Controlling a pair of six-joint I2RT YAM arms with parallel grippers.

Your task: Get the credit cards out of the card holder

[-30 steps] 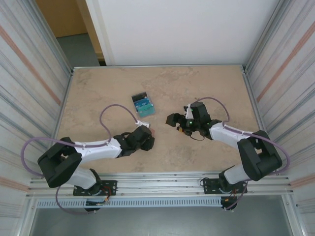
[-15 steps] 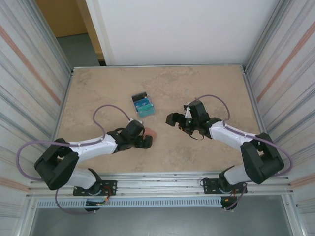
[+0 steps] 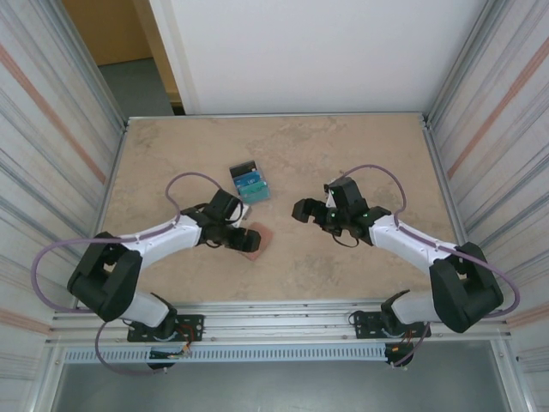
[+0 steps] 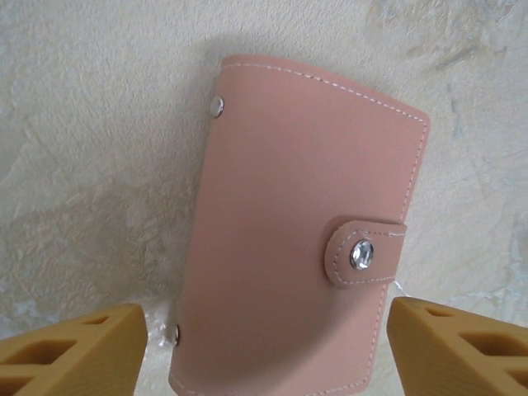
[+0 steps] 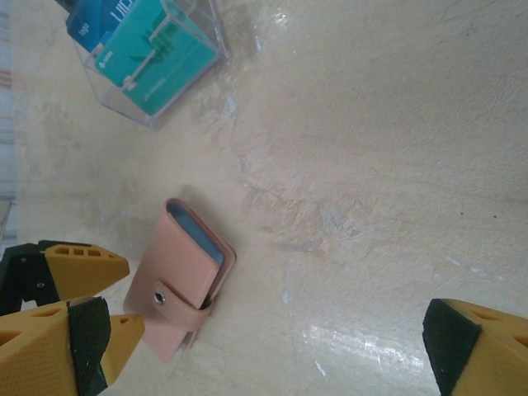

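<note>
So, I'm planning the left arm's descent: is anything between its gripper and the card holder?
Nothing visible. The left gripper hangs open over the closed card holder, one finger on either side of it.

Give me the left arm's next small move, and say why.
Probably lower the left gripper and close its fingers on the card holder's long edges. It lies flat on the table, snap tab fastened, between the open fingers but untouched; it likely needs steadying before the tab can be undone.
</note>
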